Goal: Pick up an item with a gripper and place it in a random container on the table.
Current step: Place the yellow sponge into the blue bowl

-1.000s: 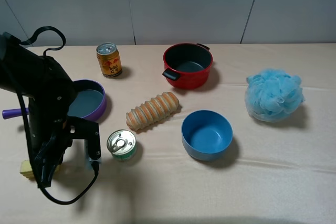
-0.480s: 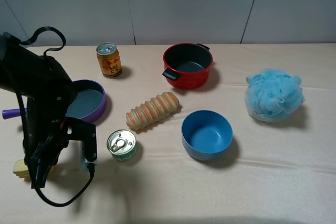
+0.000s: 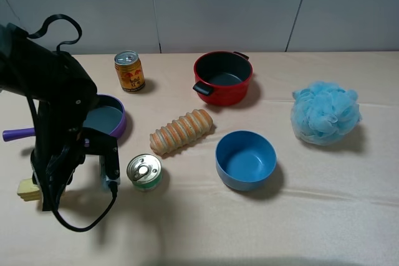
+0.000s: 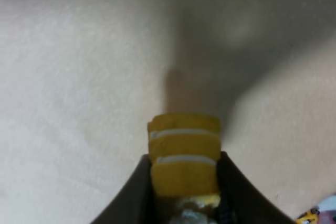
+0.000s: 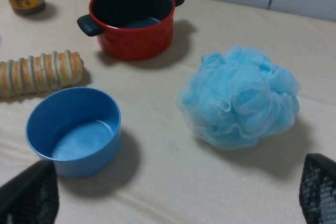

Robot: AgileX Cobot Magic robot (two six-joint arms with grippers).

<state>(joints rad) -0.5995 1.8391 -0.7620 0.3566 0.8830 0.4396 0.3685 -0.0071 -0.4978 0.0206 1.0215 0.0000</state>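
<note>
The yellow cake-slice block [image 4: 184,153] sits between the two dark fingers of my left gripper [image 4: 185,187], which is shut on it just above the beige cloth. In the high view the block [image 3: 26,188] pokes out at the far left, low behind the black left arm [image 3: 59,123]. The blue bowl [image 3: 245,159] stands empty in the middle of the table [image 3: 187,235], well to the right of the block; it also shows in the right wrist view [image 5: 73,129]. My right gripper [image 5: 173,203] is open, with only its fingertips [image 5: 26,192] in view, and holds nothing.
A green-labelled tin [image 3: 144,172] stands right beside the left arm. A purple pan [image 3: 106,118], an orange can [image 3: 129,71], a bread loaf [image 3: 181,131], a red pot [image 3: 223,77] and a blue mesh sponge [image 3: 326,112] are spread over the table.
The left arm has shifted and risen a little, and the yellow block has come up with it, moving slightly away from the table's front edge.
</note>
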